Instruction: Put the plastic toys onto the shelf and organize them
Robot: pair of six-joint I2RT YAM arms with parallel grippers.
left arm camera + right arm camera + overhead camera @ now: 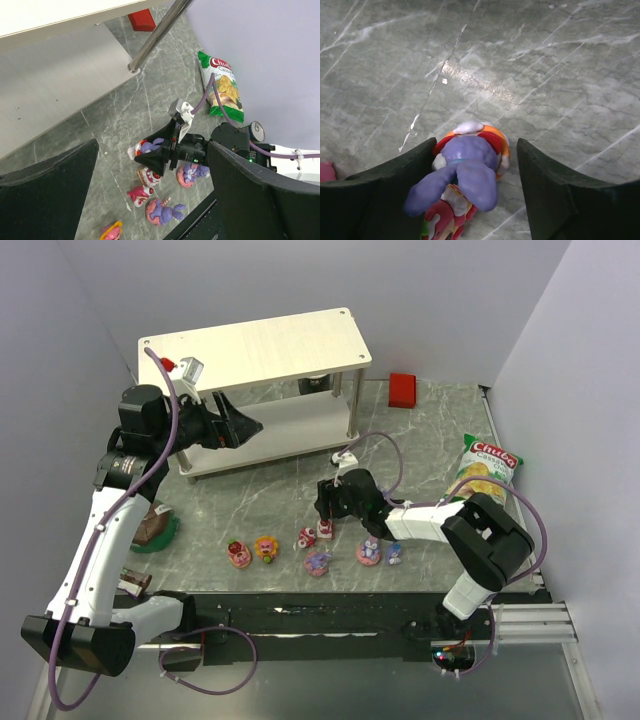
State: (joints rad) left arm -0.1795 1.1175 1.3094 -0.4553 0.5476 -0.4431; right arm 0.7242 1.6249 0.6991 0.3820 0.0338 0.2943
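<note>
Right gripper (326, 520) is straddling the bunny (467, 162), jaws partly open, holding nothing. Squeezing off-centre could be tipping it onto the sweet (442, 220) at its six o'clock. Left gripper (250, 426) is hanging wide open, empty.

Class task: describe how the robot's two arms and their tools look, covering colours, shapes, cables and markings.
Both the left arm and the right arm have white shell links between bulky black joints. A purple cable loops along each. The left tool and right tool are matte black with broad, wedge-shaped fingers. One right-arm joint carries a round grey disc.
</note>
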